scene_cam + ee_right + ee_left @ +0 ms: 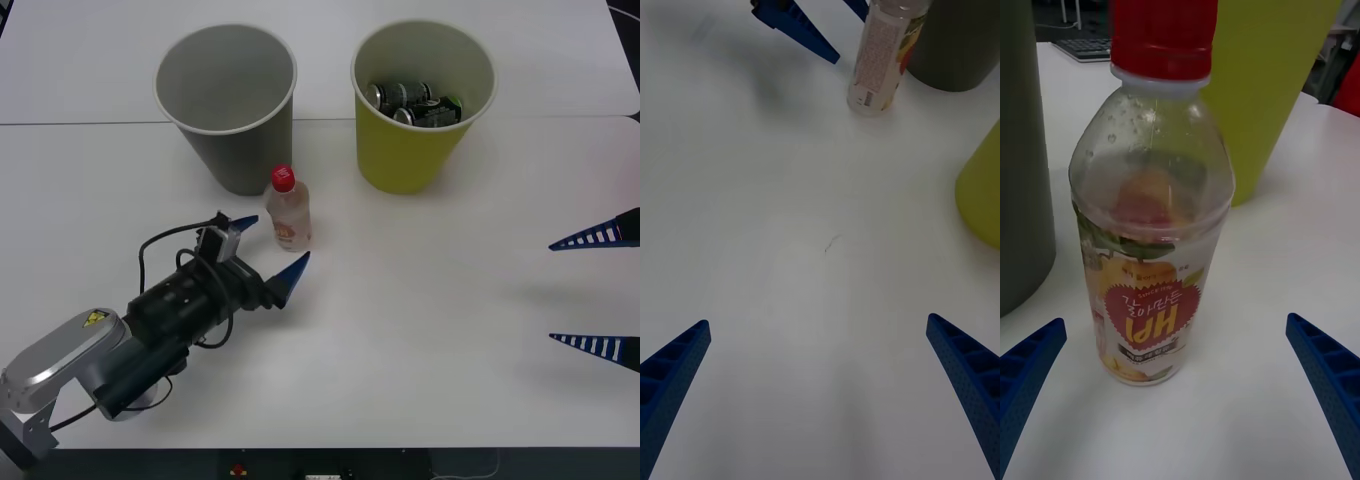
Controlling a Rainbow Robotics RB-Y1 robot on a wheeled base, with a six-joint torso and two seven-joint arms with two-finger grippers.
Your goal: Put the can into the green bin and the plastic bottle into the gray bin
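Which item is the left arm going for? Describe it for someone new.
On the white table stand two big cups, gray bin and green bin. Just in front of the gray one stands the plastic bottle, ahead of the open left claw. It is clear, red-capped, and far shorter than either bin.

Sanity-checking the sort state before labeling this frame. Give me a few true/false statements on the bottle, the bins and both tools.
1. The plastic bottle stands upright on the table. True.
2. The gray bin already holds cans. False: it looks empty; the cans lie in the green bin.
3. The left tool is open, with its fingers on either side of the bottle. True.
4. The bottle's cap is off. False: a red cap is on it.
5. The right tool is closed on a can. False: it is open and empty at the table's right side.
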